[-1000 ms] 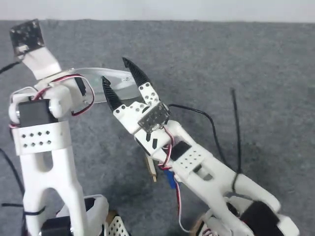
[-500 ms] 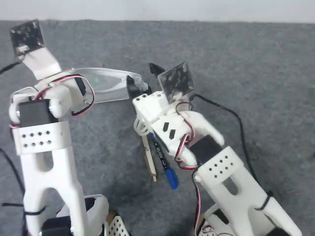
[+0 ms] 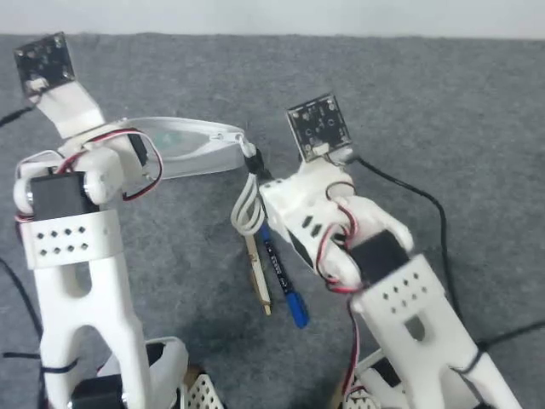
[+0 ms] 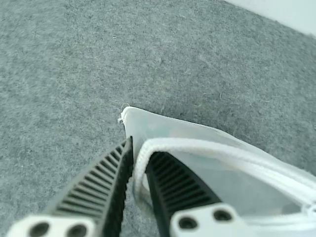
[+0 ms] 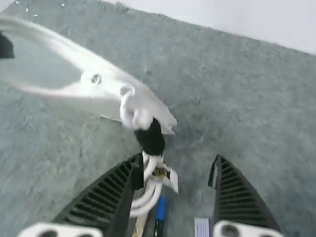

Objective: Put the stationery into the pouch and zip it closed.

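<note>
Pouch [image 3: 192, 149]: translucent white, stretched out level at upper left of the tabletop [image 3: 426, 102]; appears raised off it, zip edge facing up.
Left claw [image 4: 136, 148]: narrow, pinched on the pouch's left end, zip band curling round one finger [image 4: 173, 187]; serves as the anchor.
Pouch mouth: cannot tell whether open or zipped; something pale green faintly visible inside through the wall.
Zip pull [image 5: 150, 138]: black, at the pouch's right end, hanging just off the corner.
Cord loop [image 3: 247, 211]: white, dangling from the pull, lying against one finger [image 5: 113, 197] of the right claw, not pinched.
Pencil [image 3: 259, 277]: pale, wood-coloured, probably a pencil; flat on the tabletop below the pouch's right end, outside the pouch.
Pen [image 3: 281, 277]: dark barrel, blue cap, just beside the pencil, also outside the pouch.
Right claw [image 5: 176, 160]: spread wide, holding nothing, poised above the two items and just below the pull.
Step in hand: early; one pale green item seemingly loaded, zip not yet worked. Likely either taking the pull or picking the next item.
Next move calls for: left claw keeping hold; right claw closing squarely on one target, cord or pull rather than pouch fabric, or one item alone.
</note>
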`<act>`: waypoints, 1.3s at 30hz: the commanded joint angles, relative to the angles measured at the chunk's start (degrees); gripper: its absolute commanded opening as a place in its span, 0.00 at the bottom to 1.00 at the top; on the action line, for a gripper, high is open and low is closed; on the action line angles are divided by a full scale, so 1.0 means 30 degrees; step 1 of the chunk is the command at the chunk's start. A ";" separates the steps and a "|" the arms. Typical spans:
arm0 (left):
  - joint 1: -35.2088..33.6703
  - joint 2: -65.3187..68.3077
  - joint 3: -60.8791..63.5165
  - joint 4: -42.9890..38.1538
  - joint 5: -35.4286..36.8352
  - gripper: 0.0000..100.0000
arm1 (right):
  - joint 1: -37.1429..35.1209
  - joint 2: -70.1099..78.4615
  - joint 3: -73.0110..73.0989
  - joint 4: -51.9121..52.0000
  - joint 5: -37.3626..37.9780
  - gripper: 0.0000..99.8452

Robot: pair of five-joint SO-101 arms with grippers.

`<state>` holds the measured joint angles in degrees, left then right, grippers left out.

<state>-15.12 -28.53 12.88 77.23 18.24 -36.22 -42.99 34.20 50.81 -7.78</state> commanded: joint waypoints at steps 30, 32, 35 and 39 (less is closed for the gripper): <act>-0.2989 0.0000 -0.0454 0.0088 -0.0059 0.01 | 0.0982 0.6579 0.0645 0.2740 0.1963 0.20; -0.2989 0.0000 -0.0454 0.0088 -0.0059 0.01 | 0.1392 0.7575 0.0147 0.2623 0.2081 0.20; -0.2989 0.0000 -0.0425 0.0117 -0.0059 0.01 | 0.1538 0.9128 -0.0645 0.2623 0.2168 0.20; -0.2989 -0.0117 -0.0132 -0.0029 -0.0059 0.01 | 0.1568 1.1150 -0.1348 0.2125 0.2168 0.20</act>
<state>-23.74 -28.53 12.97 77.23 18.24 -32.35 -11.16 34.37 59.08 -2.15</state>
